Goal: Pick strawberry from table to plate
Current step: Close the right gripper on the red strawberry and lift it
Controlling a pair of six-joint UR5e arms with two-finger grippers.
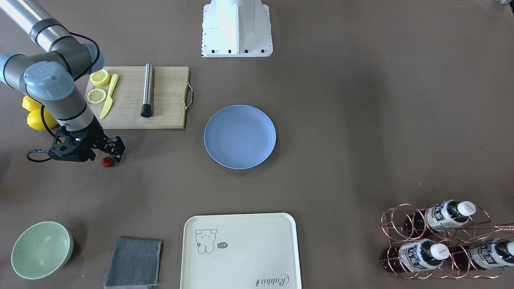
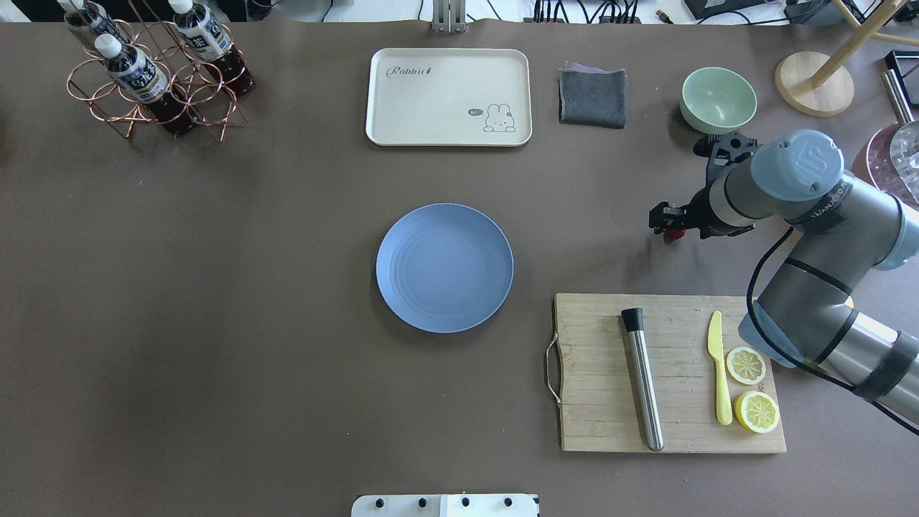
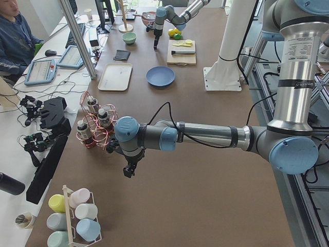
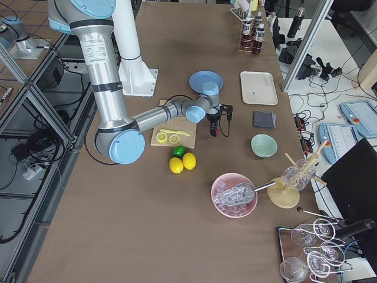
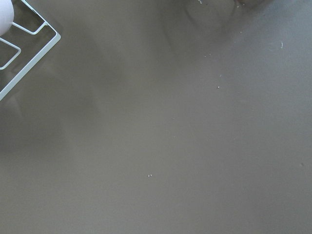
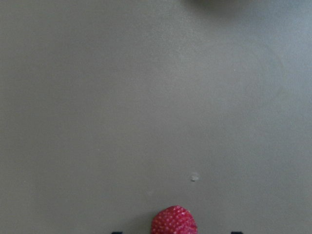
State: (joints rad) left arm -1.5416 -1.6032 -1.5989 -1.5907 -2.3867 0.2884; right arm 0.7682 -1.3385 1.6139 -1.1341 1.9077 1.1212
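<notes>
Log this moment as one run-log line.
phase: pre-grasp | right gripper: open, at strawberry | strawberry: on table | plate: empty | left gripper: far off, state unclear

The cream rectangular tray (image 2: 445, 93) carries the word "Rabbit" in grey looping script at one corner. It reads upright in the overhead view and upside down in the front-facing one. Beside the small outlined animal drawing (image 2: 500, 118) on the same tray, a tiny dark speech bubble (image 2: 474, 112) says "hi". The blue-grey round cap (image 2: 798, 161) on a joint of the right arm bears an embossed "UR" mark, and a band of small lettering runs round the grey link next to it, too small to read. The blue-and-white labels on the dark bottles (image 2: 136, 72) in the copper wire rack (image 2: 118, 115) carry print that cannot be made out.
</notes>
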